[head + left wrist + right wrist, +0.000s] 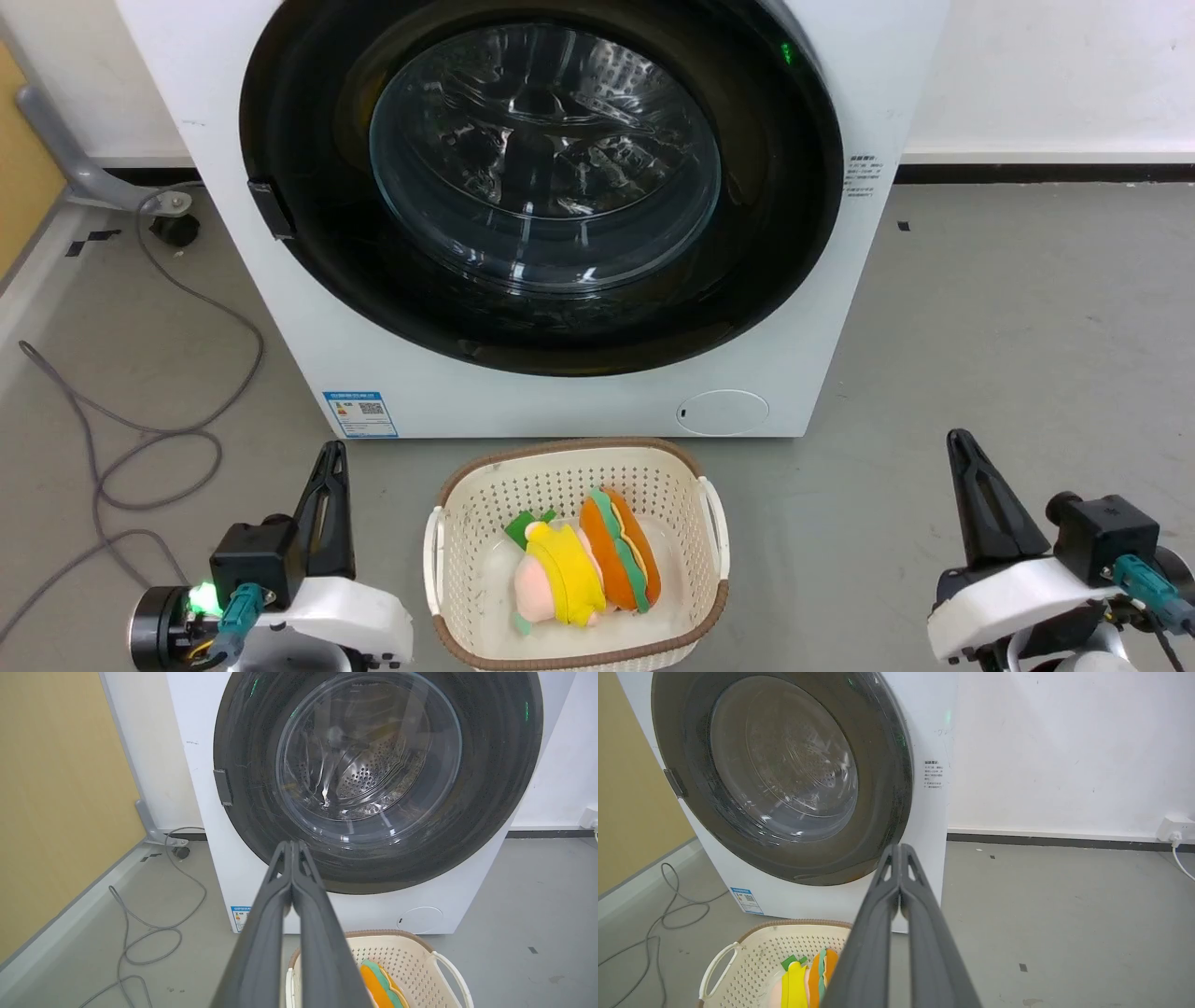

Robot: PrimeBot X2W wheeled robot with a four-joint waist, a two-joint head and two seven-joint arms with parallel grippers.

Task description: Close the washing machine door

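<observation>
washing machine door [546,159] looks flush; heavy, stiff, slick | push black rim, not glass | left hand [330,457], right hand [962,450] pressed together

Black door [766,233], white washing machine [560,406], cream perforated basket [560,485], grey floor [1008,327].

The washing machine door [780,215] is glossy black plastic, reflective and lightly scuffed, round a clear smooth glass window [546,159] with the shiny perforated steel drum [369,774] behind it. The washing machine [523,406] body is smooth white with a glossy paper sticker [359,413]. The basket [560,476] is cream perforated plastic with a brown woven-look rim, the toys [579,569] in it soft felt-like cloth, the floor [1008,327] matt grey and stained, the cable [177,431] grey and rubbery. The left end effector [331,462] and right end effector [962,453] have matt dark plastic fingers on smooth pale shells.
</observation>
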